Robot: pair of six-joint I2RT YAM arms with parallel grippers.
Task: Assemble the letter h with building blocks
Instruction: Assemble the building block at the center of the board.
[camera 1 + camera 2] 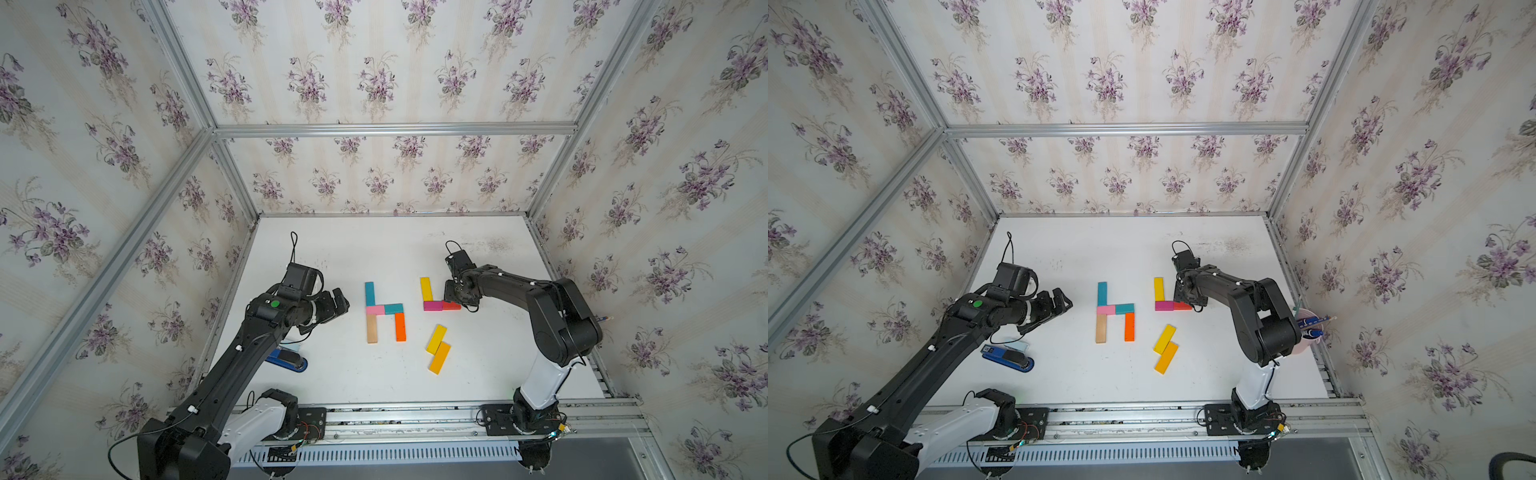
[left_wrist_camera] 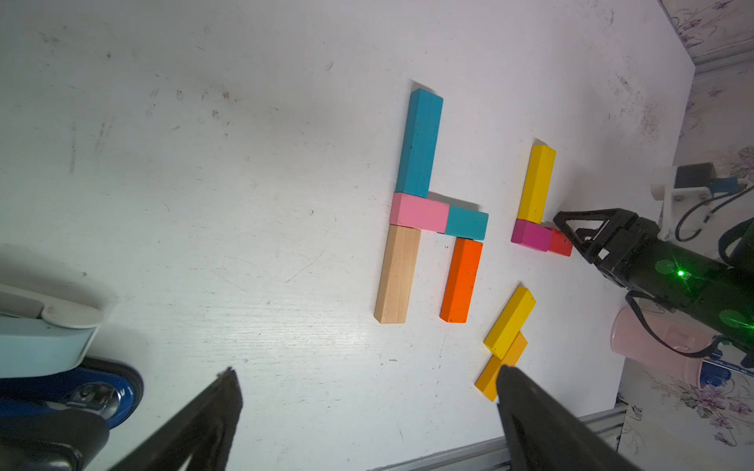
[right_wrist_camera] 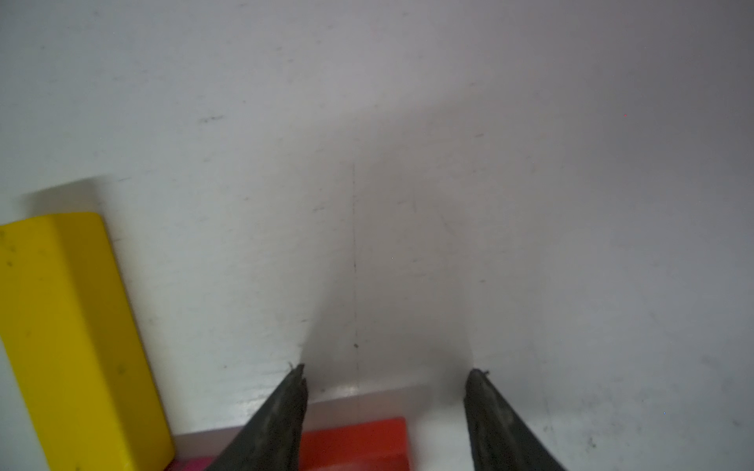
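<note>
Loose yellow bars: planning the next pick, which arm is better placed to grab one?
Likely right. The loose yellow wooden bar lies nearer the right gripper, open at the small red block; the left gripper hovers beyond the finished letter.

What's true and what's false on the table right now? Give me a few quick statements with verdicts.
1. The left jaws stand wide open, holding nothing. True.
2. The pink block touches the tan block. True.
3. The red block abuts a teal block. False: it abuts the magenta block.
4. The loose yellow block and the amber block lie apart. False: they touch along their sides.
5. The blue stapler lies on the left arm's side of the table. True.
</note>
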